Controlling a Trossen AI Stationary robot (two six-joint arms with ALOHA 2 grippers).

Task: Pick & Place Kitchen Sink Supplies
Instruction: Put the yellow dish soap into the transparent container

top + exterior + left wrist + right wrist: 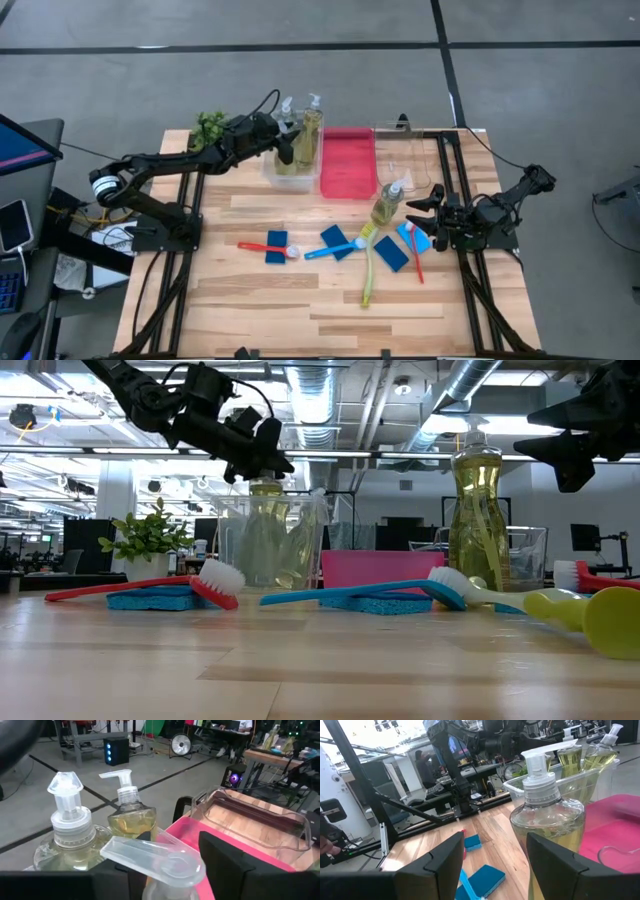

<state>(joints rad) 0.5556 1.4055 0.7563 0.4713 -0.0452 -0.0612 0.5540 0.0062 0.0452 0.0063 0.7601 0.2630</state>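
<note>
From above, the left gripper [283,143] reaches over the clear plastic tub [290,178] at the back of the table [260,310], where three pump bottles stand together, while the right gripper [425,203] sits just at three o'clock of a fourth soap bottle [389,203] standing alone on the wood in front of the red tray [347,165]. The overhead picture does not settle how the fingers stand; the wrist cameras do. The left wrist view shows the left gripper's dark fingers [235,865] on either side of a clear pump head [157,862], with two more bottles [129,810] just beyond it in the tub, though whether the pads actually press the pump cannot be told. The right wrist view shows the right gripper's fingers [432,865] spread apart, the lone bottle's shoulder [547,820] between them and not visibly touched. Only the low view gives heights: the left gripper [262,455] hangs right above the tub's bottle tops, and the right gripper [575,445] hovers level with the lone bottle's neck, to its side. On the table front, the high view lays out the rest: a red brush [265,247] across a blue sponge [277,246] at about nine o'clock of the lone bottle, a blue brush [335,247] over another sponge, a yellow-green brush [367,270] running toward six o'clock, and a second red brush [415,255] with two more sponges below the right gripper. A second clear tub [410,150] stands at three o'clock of the tray.
</note>
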